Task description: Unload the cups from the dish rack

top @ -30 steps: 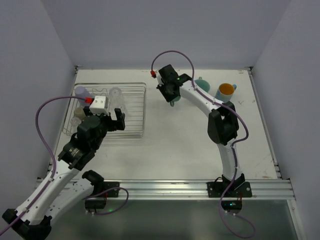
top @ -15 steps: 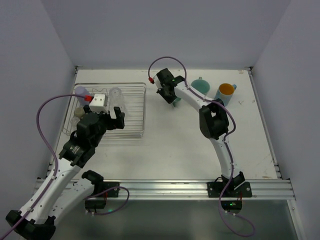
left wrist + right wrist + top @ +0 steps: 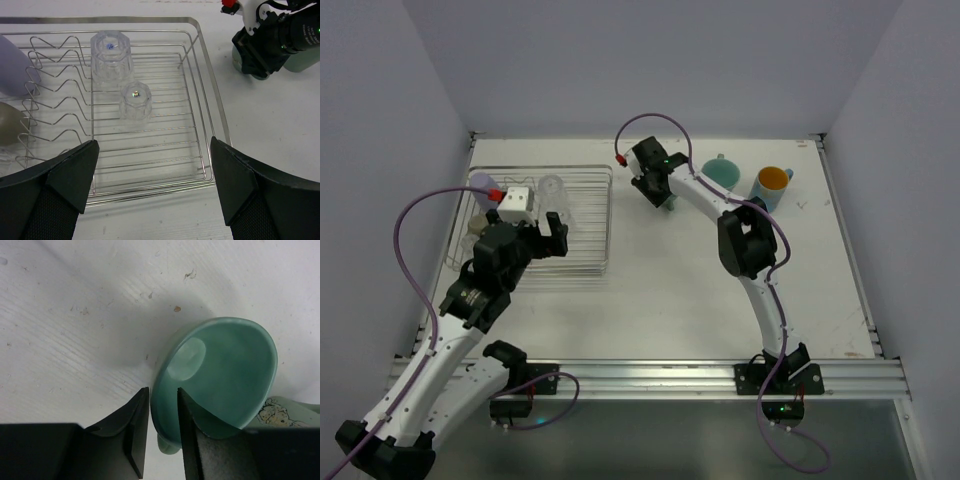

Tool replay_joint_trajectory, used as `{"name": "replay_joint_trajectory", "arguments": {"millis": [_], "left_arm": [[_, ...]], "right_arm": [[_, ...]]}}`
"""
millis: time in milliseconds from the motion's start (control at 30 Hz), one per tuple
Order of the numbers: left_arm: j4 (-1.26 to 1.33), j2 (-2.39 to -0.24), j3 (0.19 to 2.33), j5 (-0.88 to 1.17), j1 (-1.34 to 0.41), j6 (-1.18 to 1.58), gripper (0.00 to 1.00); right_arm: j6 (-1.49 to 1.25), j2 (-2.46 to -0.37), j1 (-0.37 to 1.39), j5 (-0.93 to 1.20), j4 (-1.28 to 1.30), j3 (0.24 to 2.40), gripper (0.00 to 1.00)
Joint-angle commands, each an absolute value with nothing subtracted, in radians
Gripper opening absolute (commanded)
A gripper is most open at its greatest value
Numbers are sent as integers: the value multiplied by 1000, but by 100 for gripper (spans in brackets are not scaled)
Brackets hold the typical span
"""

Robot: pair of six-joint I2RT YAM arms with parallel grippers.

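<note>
Mint-green mug (image 3: 220, 375) upright, mouth upward

Two glasses (image 3: 110, 57) (image 3: 135, 100), three mugs (image 3: 220, 380) (image 3: 722, 170) (image 3: 773, 183), two cups (image 3: 12, 65) (image 3: 10, 122)

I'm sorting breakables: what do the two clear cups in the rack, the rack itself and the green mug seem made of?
The larger clear cup and smaller clear cup: glass or clear plastic, see-through with faceted walls; which one is unclear. The dish rack: thin metal wire, shiny silver. The mint-green mug: probably glazed ceramic, glossy with a soft highlight inside; plastic possible.
</note>
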State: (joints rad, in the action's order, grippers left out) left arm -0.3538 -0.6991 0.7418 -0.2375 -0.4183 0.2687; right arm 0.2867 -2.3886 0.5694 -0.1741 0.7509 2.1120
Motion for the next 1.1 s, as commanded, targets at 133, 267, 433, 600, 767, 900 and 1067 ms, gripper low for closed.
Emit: {"name": "replay_joint_trajectory", "arguments": {"millis": [133, 267, 433, 600, 767, 900, 1067], "left_arm": [[-308, -698, 741, -229, -402, 258, 100], [-308, -706, 739, -232, -399, 259, 100], [-310, -721, 742, -244, -396, 258, 100], [-313, -750, 761, -255, -394, 268, 100], [-334, -811, 825, -233, -393, 342, 100], [-305, -924, 857, -255, -393, 399, 100], [-273, -1071, 893, -362, -393, 446, 100]], "right_arm": [[288, -2278, 568, -201, 686, 2074, 37], [261, -2221, 569, -198, 655, 2051, 54], [198, -2082, 569, -193, 588, 1997, 84], [69, -1876, 571, -105, 453, 1820, 99], [-134, -1594, 587, 37, 232, 1497, 99], [-282, -1412, 633, 121, 51, 1249, 99], [-416, -1162, 666, 185, -174, 947, 99]]}}
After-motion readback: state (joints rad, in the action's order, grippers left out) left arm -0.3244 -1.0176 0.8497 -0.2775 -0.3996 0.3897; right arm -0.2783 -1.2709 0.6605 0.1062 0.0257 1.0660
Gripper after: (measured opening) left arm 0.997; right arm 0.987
